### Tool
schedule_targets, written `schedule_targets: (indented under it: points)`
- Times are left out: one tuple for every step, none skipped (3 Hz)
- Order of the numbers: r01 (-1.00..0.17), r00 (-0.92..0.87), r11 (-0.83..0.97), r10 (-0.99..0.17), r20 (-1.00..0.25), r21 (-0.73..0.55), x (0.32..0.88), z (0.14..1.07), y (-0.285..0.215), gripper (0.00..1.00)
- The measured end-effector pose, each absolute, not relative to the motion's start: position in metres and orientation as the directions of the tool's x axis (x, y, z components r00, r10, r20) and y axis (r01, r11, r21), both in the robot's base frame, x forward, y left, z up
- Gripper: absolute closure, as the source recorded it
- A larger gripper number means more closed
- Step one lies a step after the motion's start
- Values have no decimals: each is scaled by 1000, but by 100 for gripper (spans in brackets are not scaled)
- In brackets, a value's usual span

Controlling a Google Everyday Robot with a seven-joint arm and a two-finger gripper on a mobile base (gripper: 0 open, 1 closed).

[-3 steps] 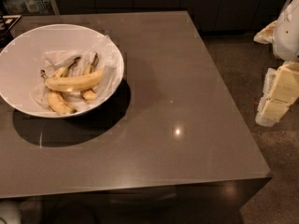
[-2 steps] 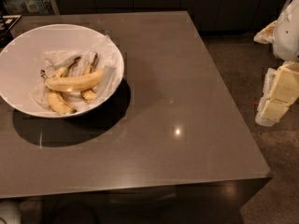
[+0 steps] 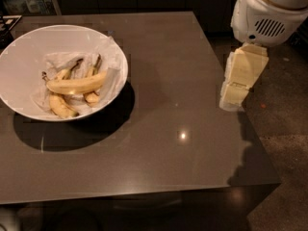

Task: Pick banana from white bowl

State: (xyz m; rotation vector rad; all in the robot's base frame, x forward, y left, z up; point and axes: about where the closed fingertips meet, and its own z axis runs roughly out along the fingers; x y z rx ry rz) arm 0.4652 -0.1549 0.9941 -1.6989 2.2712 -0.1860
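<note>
The white bowl [image 3: 120, 57] stands at the left of the dark table. The banana [image 3: 77, 85], long and pale yellow, lies across its middle on top of shorter bananas [image 3: 61, 106]. My gripper [image 3: 232, 101] hangs at the right, cream coloured, below the white arm housing [image 3: 267, 13]. It is high above the table's right edge, far to the right of the bowl and apart from it. It holds nothing that I can see.
White paper [image 3: 57, 61] lines the bowl under the fruit. The dark table [image 3: 168, 143] runs from the bowl to its right edge near the gripper. Speckled floor [image 3: 288, 148] lies to the right. Dark cabinets stand behind.
The arm and gripper have moved left, from beyond the table's right side to over its right edge. The bowl and bananas have not moved.
</note>
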Motion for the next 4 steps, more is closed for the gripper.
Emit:
schedule_targets:
  points:
    - [-914,-245,286,-955,-169,-287,470,993,-145,0]
    - [-929,-133,175,-980,-147,-327,486,993,-98,0]
    - [-938,-10,41,-996,-92,-345,500,993,-49,0]
    - [-935,60,-41,-997,-43,-353,505,997,-24,0]
